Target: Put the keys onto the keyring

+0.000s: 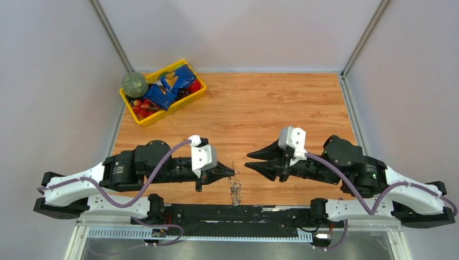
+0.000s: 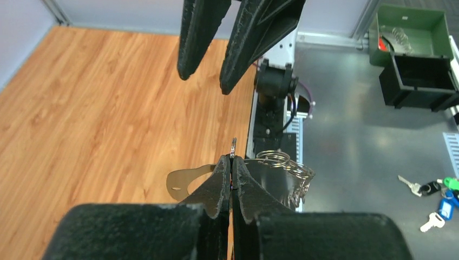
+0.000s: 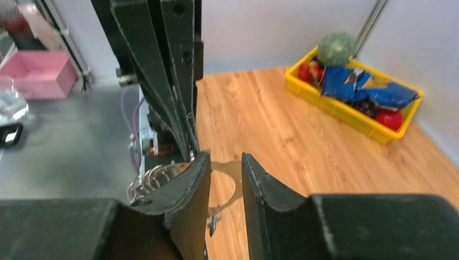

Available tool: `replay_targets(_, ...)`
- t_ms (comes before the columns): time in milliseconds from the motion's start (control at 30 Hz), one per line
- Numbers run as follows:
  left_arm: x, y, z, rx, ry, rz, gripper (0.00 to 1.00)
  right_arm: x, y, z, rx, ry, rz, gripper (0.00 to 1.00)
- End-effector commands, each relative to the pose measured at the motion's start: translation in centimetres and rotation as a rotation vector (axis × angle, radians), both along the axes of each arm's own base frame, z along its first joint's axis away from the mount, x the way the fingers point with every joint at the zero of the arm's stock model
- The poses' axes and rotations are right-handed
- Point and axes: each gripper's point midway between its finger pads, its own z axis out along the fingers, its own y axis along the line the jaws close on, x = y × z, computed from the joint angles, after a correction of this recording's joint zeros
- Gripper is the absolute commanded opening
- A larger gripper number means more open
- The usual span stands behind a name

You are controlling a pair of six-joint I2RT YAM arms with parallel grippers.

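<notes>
My left gripper (image 1: 234, 173) (image 2: 231, 160) is shut on the keyring, whose thin metal ring (image 2: 233, 143) pokes up from between the fingertips. The keyring's pale loop (image 2: 181, 181) curves away to the left. A bunch of coiled rings and small silvery keys (image 2: 281, 162) (image 1: 235, 189) hangs off the right side. My right gripper (image 1: 249, 161) (image 3: 223, 160) faces it from the right, open, with nothing between its fingers. A tiny key (image 3: 214, 222) dangles from the loop (image 3: 230, 187) just beyond those fingers. The coiled rings (image 3: 151, 179) sit behind the right gripper's left finger.
A yellow bin (image 1: 142, 117) with a green ball, blue packets and red items sits at the table's back left. Off the table on the grey floor lie loose keys with green and blue tags (image 2: 435, 192), a green box (image 2: 411, 27), a black box (image 2: 417, 81) and a pink box (image 3: 43, 73).
</notes>
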Motion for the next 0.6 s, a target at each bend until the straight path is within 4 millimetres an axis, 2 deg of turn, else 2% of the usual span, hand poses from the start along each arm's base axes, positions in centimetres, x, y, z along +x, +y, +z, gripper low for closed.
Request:
replay_targets(0, -0.3, 1.6, -0.8, 0.055, 0.044, 0.013, 0.00, -1.3, -1.1, -2.0, -0.152, 0.016, 0.067, 0.31)
replay_targets(133, -1.0, 1.7, -3.4, 0.161, 0.077, -0.020, 0.00, -2.3, 0.0, -3.9, -0.251, 0.025, 0.139, 0.31)
replay_targets(267, -1.5, 1.8, -4.9, 0.208, 0.099, -0.038, 0.00, -2.9, 1.1, -5.4, -0.319, 0.032, 0.189, 0.31)
replay_targets(567, -2.0, 2.0, -5.2, 0.235, 0.115, -0.061, 0.00, -3.4, 2.8, -6.7, -0.367, 0.041, 0.239, 0.27)
